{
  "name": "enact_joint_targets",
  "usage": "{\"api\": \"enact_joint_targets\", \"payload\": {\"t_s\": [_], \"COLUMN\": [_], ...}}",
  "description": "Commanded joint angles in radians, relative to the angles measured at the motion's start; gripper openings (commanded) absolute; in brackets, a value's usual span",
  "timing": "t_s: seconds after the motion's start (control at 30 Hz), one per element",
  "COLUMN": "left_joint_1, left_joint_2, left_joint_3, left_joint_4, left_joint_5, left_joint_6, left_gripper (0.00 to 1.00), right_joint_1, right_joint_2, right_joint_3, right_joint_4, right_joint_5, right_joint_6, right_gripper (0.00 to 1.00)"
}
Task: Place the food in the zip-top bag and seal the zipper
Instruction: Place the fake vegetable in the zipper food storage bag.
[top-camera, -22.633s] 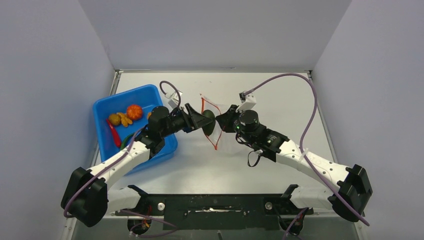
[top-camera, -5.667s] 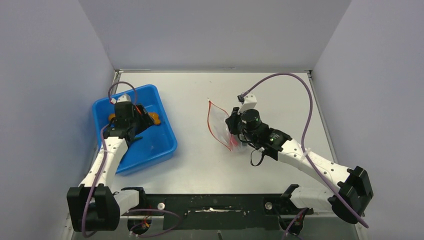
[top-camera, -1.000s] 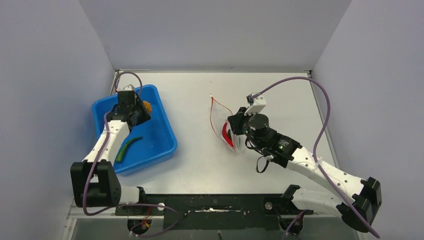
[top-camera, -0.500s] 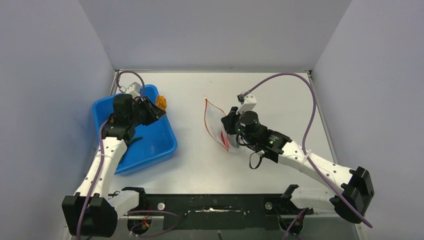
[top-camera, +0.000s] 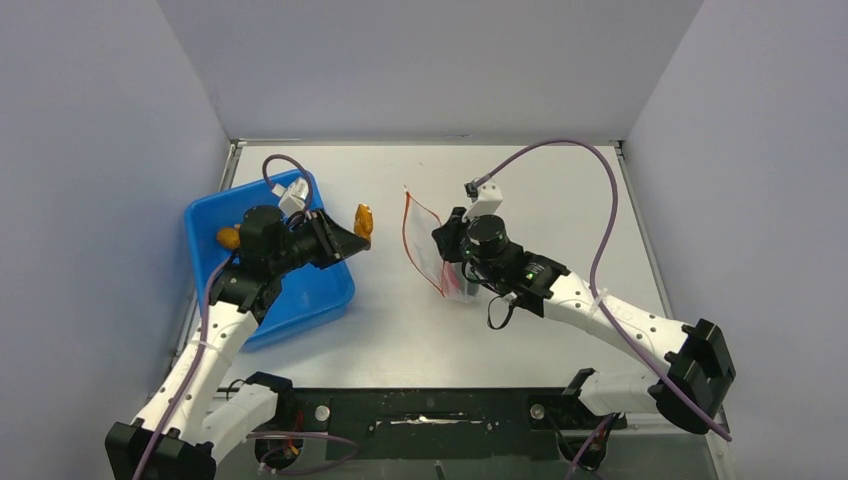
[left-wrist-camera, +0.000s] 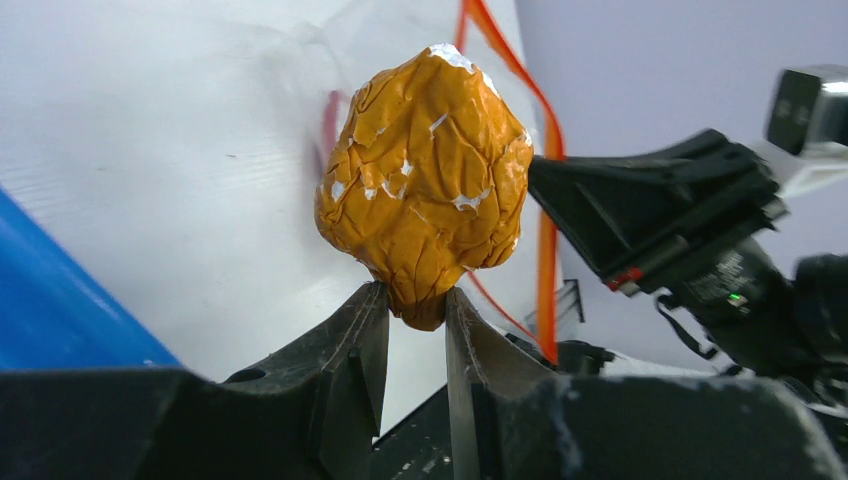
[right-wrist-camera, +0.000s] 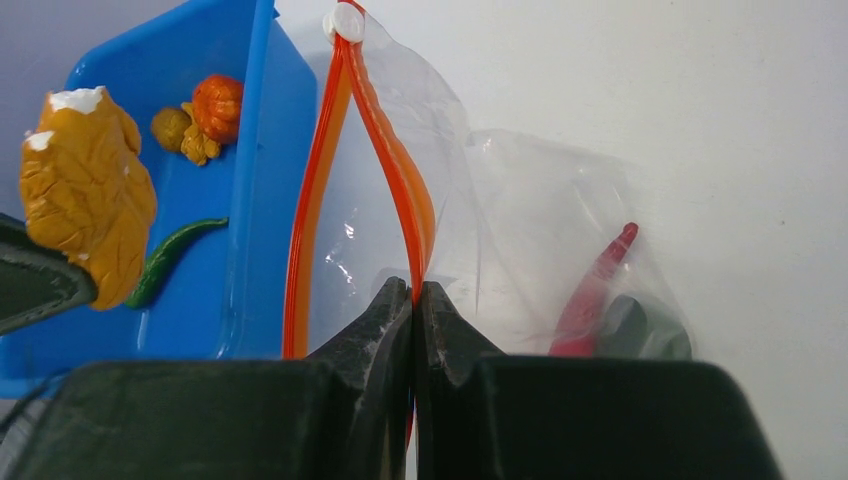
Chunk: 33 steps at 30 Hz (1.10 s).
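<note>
Top external, left pincer (top-camera: 357, 233) gripping yellow-brown lump (top-camera: 364, 220), now beyond tray (top-camera: 312, 292), right pincer (right-wrist-camera: 411, 300) clamping zipper (right-wrist-camera: 312, 205)

The left gripper (left-wrist-camera: 415, 300) is pinching the lower tip of a yellow-brown lump (left-wrist-camera: 425, 180), with the red-orange zipper (left-wrist-camera: 546, 290) showing just behind.

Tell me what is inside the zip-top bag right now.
Through the clear zip-top bag show a slim red chili and a dark green piece beside it. The right gripper, shut on the bag's mouth, covers the lower part, so anything there is unseen.
</note>
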Motion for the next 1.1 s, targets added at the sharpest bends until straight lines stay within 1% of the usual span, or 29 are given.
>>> {"api": "enact_joint_targets", "payload": {"t_s": [0.0,0.07,0.17,0.37,0.5,0.7,0.77,0.87,1.0,1.07], "left_joint_1": [-0.044,-0.072,-0.128,-0.269,-0.331,-0.346,-0.346,-0.346,-0.346,-0.346], "left_joint_2": [-0.06,-0.067,-0.069,-0.021,-0.009,-0.025,-0.031,-0.025,0.004,0.019], "left_joint_3": [-0.009,-0.017,-0.058,-0.154,-0.166,-0.189,-0.201,-0.206,-0.198,-0.196], "left_joint_4": [0.143,0.176,0.269,0.45,0.47,0.501,0.495,0.489,0.478,0.477], "left_joint_5": [0.078,0.079,0.086,0.065,0.013,-0.008,-0.044,-0.073,-0.088,-0.089], "left_joint_6": [-0.113,-0.156,-0.229,-0.346,-0.359,-0.403,-0.415,-0.428,-0.432,-0.436], "left_gripper": [0.14,0.14,0.14,0.14,0.14,0.15,0.17,0.23,0.26,0.31], "right_joint_1": [0.003,0.005,0.006,0.007,0.011,0.022,0.027,0.034,0.04,0.041], "right_joint_2": [0.011,0.015,0.015,-0.007,-0.026,-0.035,-0.035,-0.035,-0.037,-0.039], "right_joint_3": [0.049,0.047,0.042,-0.005,-0.023,-0.048,-0.055,-0.055,-0.042,-0.035], "right_joint_4": [0.124,0.142,0.161,0.238,0.253,0.263,0.27,0.273,0.259,0.233], "right_joint_5": [-0.013,-0.018,-0.035,-0.072,-0.08,-0.095,-0.099,-0.102,-0.094,-0.072], "right_joint_6": [0.0,-0.001,0.001,-0.002,-0.002,0.024,0.034,0.04,0.036,0.037], "right_gripper": [0.0,0.0,0.0,0.0,0.0,0.0,0.0,0.0,0.0,0.0]}}
